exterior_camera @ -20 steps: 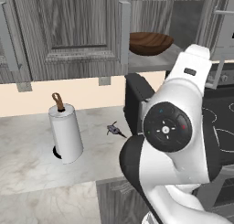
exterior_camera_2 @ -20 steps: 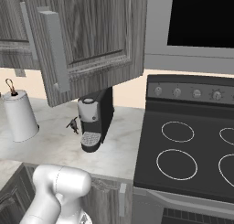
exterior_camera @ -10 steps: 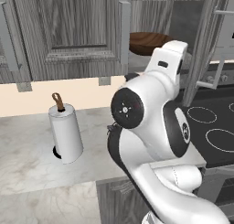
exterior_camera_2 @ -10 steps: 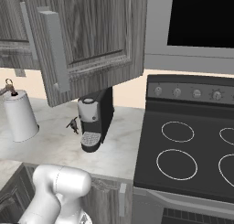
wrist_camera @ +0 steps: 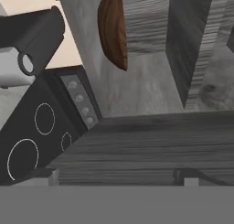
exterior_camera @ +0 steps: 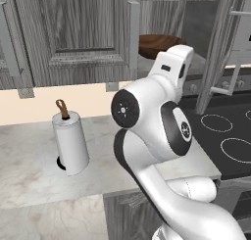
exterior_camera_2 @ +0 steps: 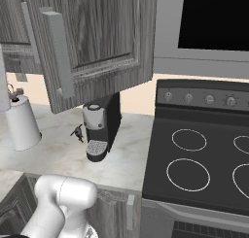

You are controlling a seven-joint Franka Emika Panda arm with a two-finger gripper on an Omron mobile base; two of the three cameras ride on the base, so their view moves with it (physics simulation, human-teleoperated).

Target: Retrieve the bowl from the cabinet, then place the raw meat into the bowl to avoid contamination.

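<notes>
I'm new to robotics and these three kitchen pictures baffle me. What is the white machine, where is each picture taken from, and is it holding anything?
It is a rendered kitchen. The white machine is a robot arm on a drivable base. Two cameras ride behind it, to its left and right; the third sits on its hand and looks, rolled sideways, into the open cabinet. There a brown wooden bowl rests on the shelf. On the counter stand a paper-towel roll and a coffee machine, with the small dark lump of raw meat beside it. A stove lies to the right. The fingers are open and hold nothing.
</notes>
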